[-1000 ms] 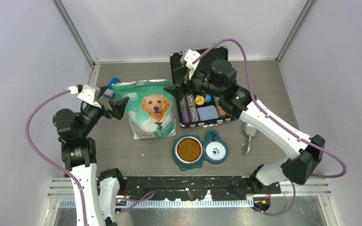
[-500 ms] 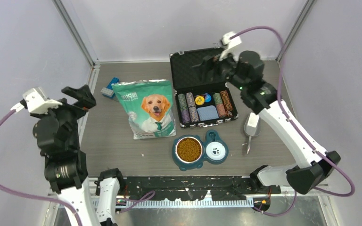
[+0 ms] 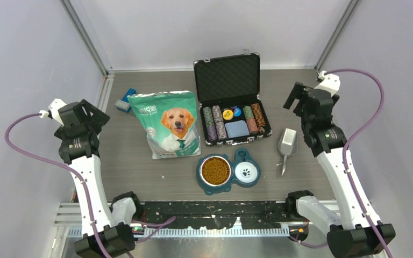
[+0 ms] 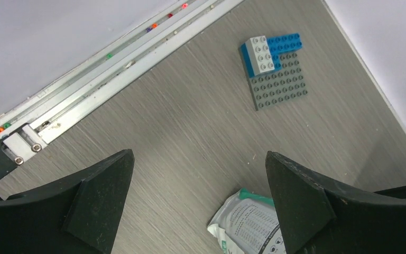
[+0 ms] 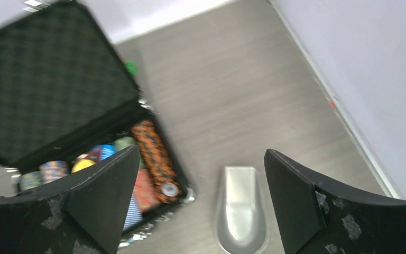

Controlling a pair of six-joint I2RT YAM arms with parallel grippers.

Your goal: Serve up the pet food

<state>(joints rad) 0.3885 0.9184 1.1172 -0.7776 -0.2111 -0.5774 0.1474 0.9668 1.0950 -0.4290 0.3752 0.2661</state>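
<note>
2 arms are seen from above, flanking a grey table [image 3: 134, 172]. The left gripper [image 3: 98, 115] and right gripper [image 3: 293, 95] are spread wide, with nothing held. The pet food [image 3: 215, 170] is heaped in the left well of a teal double bowl [image 3: 241, 156], at 5 o'clock from a dog-printed bag [image 3: 161, 142]. From the left wrist, empty fingers [image 4: 100, 201] are framed above toy bricks [image 4: 275, 66] at 1 o'clock. From the right wrist, a metal scoop [image 5: 240, 206] is shown at 6 o'clock, a chip case [image 5: 58, 79] at 10 o'clock.
</note>
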